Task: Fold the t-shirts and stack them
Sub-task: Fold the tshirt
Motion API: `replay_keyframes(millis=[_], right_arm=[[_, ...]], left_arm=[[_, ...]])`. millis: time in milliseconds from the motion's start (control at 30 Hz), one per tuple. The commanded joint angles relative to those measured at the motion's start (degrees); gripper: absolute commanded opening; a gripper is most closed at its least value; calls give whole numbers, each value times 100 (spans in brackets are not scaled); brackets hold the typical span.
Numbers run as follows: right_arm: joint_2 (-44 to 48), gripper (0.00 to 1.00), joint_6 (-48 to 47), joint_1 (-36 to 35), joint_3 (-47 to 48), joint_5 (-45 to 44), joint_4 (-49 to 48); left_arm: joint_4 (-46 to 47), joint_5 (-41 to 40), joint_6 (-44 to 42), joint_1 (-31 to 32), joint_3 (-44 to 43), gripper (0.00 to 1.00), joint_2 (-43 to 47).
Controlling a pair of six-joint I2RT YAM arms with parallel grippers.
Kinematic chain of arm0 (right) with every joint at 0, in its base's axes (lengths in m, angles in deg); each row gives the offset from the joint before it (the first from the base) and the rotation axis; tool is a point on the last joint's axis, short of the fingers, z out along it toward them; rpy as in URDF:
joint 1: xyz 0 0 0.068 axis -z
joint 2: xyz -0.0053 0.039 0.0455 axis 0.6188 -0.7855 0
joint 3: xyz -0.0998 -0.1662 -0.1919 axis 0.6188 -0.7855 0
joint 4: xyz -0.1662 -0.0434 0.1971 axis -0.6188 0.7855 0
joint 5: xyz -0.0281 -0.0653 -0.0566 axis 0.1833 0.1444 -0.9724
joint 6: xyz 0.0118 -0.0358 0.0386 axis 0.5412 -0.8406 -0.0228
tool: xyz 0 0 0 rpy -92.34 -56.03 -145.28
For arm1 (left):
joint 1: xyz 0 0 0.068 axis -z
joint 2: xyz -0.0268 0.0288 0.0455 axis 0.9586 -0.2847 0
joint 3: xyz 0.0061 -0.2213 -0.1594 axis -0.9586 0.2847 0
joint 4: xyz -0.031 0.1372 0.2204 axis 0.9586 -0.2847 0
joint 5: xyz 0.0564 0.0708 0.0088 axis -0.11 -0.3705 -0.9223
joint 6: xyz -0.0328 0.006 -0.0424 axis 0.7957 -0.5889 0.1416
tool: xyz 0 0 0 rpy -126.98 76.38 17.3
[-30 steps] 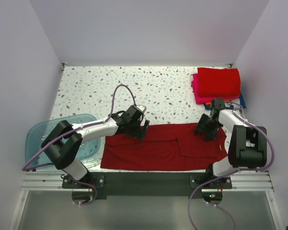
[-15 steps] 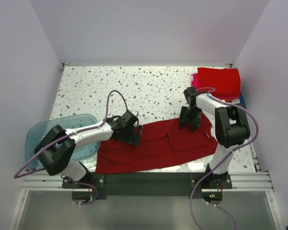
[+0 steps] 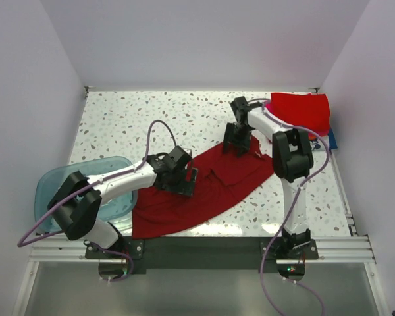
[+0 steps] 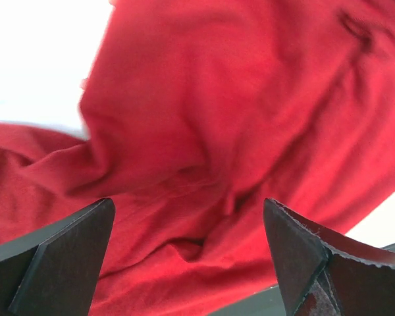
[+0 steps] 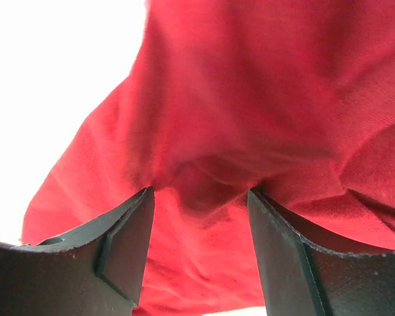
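Shirt [image 3: 214, 187], dark red, is lying spread and rumpled across the near middle of the surface [image 3: 131, 125]. It is running slantwise from the near left edge up toward the far right.

Right pincer [image 3: 236, 145] is sitting at the shirt's far right tip, with the arm reaching out across the surface. In the wrist view its fingers [image 5: 128, 243] are standing partly closed with red cloth lying loose in the gap between them, so it is not gripping the shirt but pressing on it and dragging it.

Left pincer [image 3: 187, 183] is resting over the shirt's left half, near the cloth's far edge. Its fingers [image 4: 66, 253] are standing wide apart. Wrinkled cloth is lying in the gap between them, and neither finger is seen pressing it, so this one is reading as open.

Stack [image 3: 301, 113] of folded shirts, bright red on top with magenta under it, is sitting in the far right corner, just beyond the right pincer and apart from the dark red shirt.

Tub [image 3: 49, 187], translucent blue, is sitting at the left edge beside the left arm.
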Motion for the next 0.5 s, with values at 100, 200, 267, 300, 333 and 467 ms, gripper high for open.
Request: replay_keyframes(millis=[100,200,267,300,333,467], right_arm=[[-1500,63,273,-68,1609,162,-1367],[-1597,64,414,-68,2103,232,-1463],[-1448,66,466,-68,2131,294,-1699],[-1230,67,476,-77,2079,285,-1848],[-1115,68,450,-68,2035,259,-1902],[-465,71,151,-77,1833,163,-1912]], left_arm=[[-318,186,102,36,-483,100,-183],[-344,46,103,36,-833,100,-148],[-388,-86,103,36,-1072,100,-183],[-406,-208,111,27,-1299,100,-235],[-415,-253,129,36,-1397,100,-262],[-423,-385,199,36,-1644,100,-367]])
